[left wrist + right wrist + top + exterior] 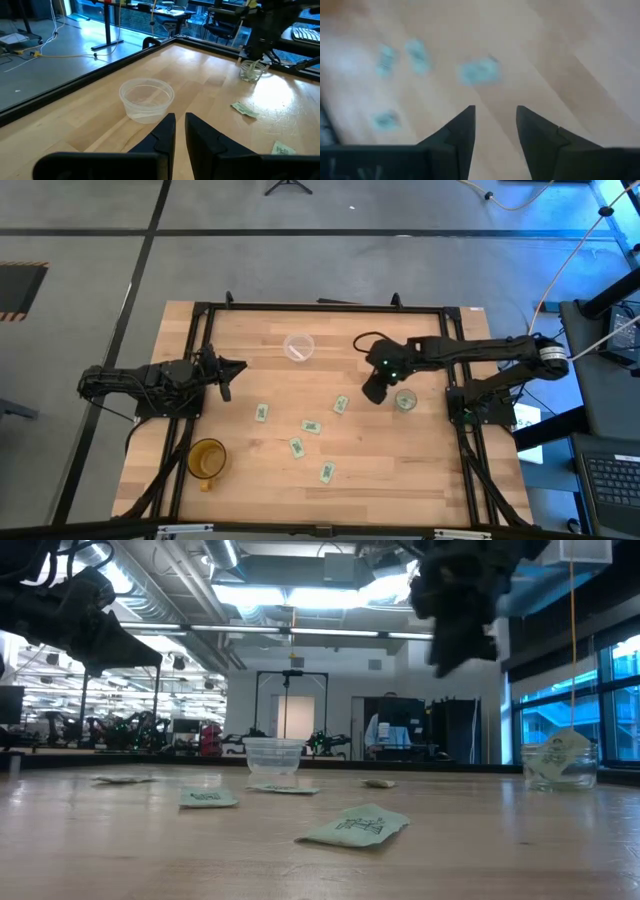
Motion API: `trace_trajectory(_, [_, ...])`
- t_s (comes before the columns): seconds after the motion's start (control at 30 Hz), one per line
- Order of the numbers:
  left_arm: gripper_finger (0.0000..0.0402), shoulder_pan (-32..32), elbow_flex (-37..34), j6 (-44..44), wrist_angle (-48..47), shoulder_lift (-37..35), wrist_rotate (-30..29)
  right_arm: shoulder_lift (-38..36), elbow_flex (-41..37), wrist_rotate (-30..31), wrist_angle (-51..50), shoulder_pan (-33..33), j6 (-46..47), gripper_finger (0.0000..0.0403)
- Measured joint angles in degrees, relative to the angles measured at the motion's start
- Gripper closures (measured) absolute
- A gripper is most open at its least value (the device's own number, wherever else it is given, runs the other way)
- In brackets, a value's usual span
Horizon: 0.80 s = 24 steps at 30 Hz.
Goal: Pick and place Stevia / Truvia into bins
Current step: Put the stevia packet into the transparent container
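Several white-and-green Stevia sachets lie flat on the wooden table: one point(341, 404) nearest my right gripper, others point(310, 425) point(262, 412) point(296, 446) and more toward the near edge. My right gripper point(373, 391) point(495, 114) hangs open above the table, between that sachet point(480, 71) and the small glassy cup point(405, 400) point(560, 766), which has a sachet standing in it. The wider clear cup point(299, 347) point(146, 99) stands farther back. My left gripper point(228, 370) point(180, 122) waits shut at the table's left, pointing at the wide cup.
An amber mug point(207, 458) stands near the table's near-left corner. A black frame point(320, 306) rims the table. Bare wood lies between the wide cup and the sachets. Beyond the table, lab equipment and stands fill the room.
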Motion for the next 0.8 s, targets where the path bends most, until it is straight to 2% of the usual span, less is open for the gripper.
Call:
trace_trajectory(0.13, [0.0365, 0.0, 0.0, 0.0, 0.0, 0.0, 0.0, 2.3, -1.7, -1.3, 9.9, 0.2, 2.8, 0.0258])
trace_trajectory(0.53, [0.0365, 0.0, 0.0, 0.0, 0.0, 0.0, 1.5, 18.0, -2.1, -3.3, 14.0, 0.2, 7.9, 0.0258])
trace_trajectory(0.8, [0.0365, 0.0, 0.0, 0.0, -0.1, 0.0, 1.7, 23.8, -2.1, -3.2, 21.0, 0.2, 9.2, 0.0258])
